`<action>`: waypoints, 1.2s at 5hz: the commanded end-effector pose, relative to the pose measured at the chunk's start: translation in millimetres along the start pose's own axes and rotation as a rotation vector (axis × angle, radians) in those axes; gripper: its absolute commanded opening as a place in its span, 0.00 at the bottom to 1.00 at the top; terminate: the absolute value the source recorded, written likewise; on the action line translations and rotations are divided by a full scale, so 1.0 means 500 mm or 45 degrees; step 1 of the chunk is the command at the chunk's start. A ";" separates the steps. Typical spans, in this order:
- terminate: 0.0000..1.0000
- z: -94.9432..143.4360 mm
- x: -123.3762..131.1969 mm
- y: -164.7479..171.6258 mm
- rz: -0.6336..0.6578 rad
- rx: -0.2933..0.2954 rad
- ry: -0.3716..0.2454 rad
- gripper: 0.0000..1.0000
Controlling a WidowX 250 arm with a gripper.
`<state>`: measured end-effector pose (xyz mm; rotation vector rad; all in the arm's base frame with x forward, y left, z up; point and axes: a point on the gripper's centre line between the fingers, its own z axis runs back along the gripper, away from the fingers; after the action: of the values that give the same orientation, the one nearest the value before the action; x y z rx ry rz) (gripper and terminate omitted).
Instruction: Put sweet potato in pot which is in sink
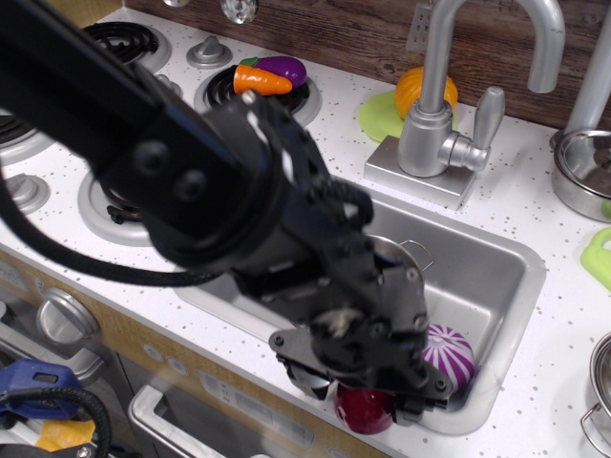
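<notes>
Only one view here, looking down at the counter, and most of the left and middle of it is eaten up by the big black arm. We can see the gripper (363, 389) low in the frame, right at the bottom centre, sitting over the sweet potato (364, 408). The sweet potato is that glossy maroon lump at the lower edge of the frame, on the white counter strip along the near rim of the sink (496, 277); only its lower part peeks out under the gripper. One dark finger shows to its left and one to its right, so the jaws straddle it, but honestly we can't tell if they're actually clamped on it or just hanging open around it, since the wrist hides the contact.

Just right of the gripper, inside the sink at its lower right corner, sits the purple-and-white striped ball (447, 353). The pot (401, 253) is in the sink too, mostly hidden behind the arm; we only catch a bit of shiny rim and a wire loop handle near the middle of the frame.

Up top, the faucet (441, 95) stands at the back of the sink, with an orange pumpkin (425, 91) on a green plate (380, 116) behind it. Upper left there's a burner with a carrot (260, 78) and an eggplant (282, 67) lying together on it.
</notes>
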<state>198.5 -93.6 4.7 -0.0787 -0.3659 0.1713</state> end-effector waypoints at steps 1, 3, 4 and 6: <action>0.00 -0.008 0.012 0.004 0.019 -0.006 -0.035 0.00; 0.00 0.059 0.088 0.011 -0.123 0.025 0.014 0.00; 0.00 0.071 0.145 0.023 -0.223 0.006 0.008 0.00; 0.00 0.017 0.219 0.060 -0.389 -0.052 -0.020 1.00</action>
<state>286.8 -45.3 36.5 -0.0908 -0.3604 -0.1578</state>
